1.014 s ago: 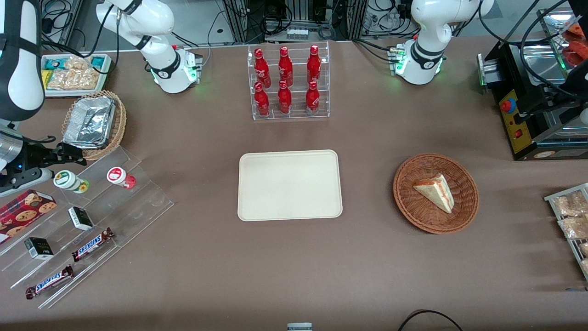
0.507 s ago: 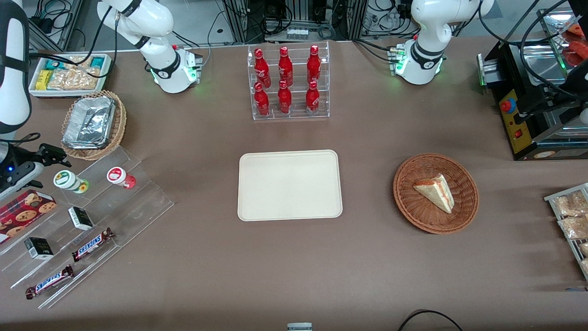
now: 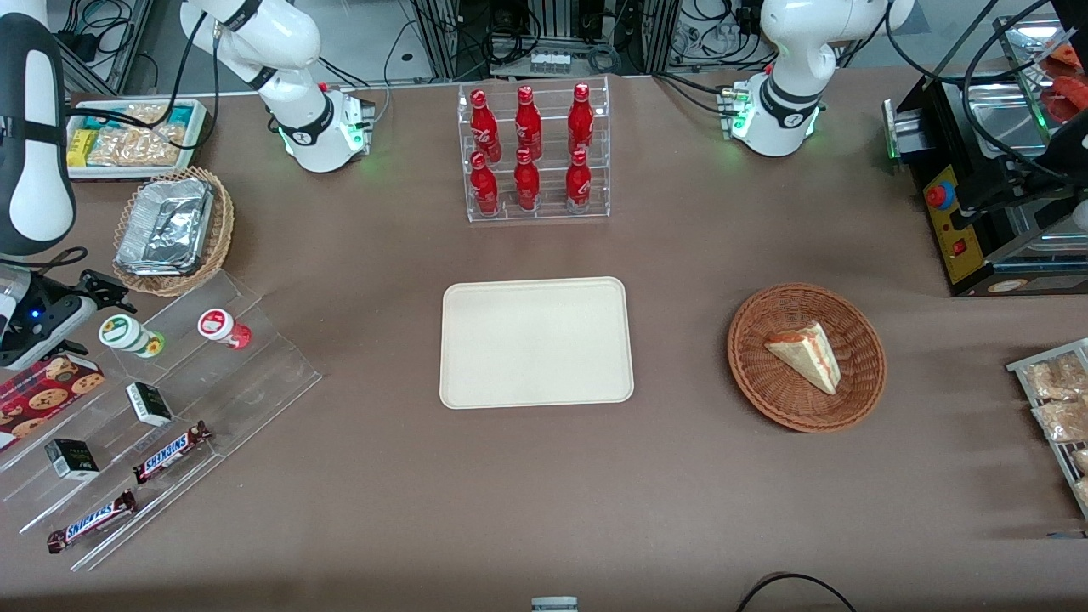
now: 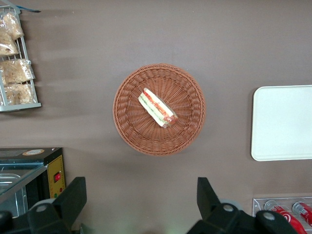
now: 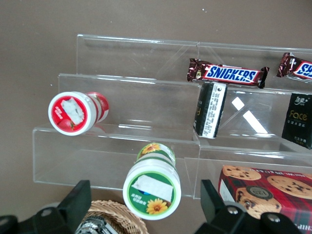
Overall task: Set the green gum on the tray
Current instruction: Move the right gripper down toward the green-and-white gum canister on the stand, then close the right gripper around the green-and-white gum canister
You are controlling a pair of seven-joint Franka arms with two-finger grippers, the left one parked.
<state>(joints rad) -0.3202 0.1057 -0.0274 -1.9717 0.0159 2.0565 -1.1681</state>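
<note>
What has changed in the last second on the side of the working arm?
The gripper drew back from the green gum toward the table's edge, then eased in again; it is open above the gum's lid, gripping nothing. The gum, the red-lidded canister and the tray stayed put.

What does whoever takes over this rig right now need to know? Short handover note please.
Gripper: open, empty, hovering over the green gum, fingers well above it, not touching.
Green gum: upright on the clear rack, beside the red-lidded gum, at the working arm's end of the table.
Tray: mid-table, nothing on it.
Done: approach only.
Left: lower, grasp the green gum, lift it, carry it to the tray, release.
</note>
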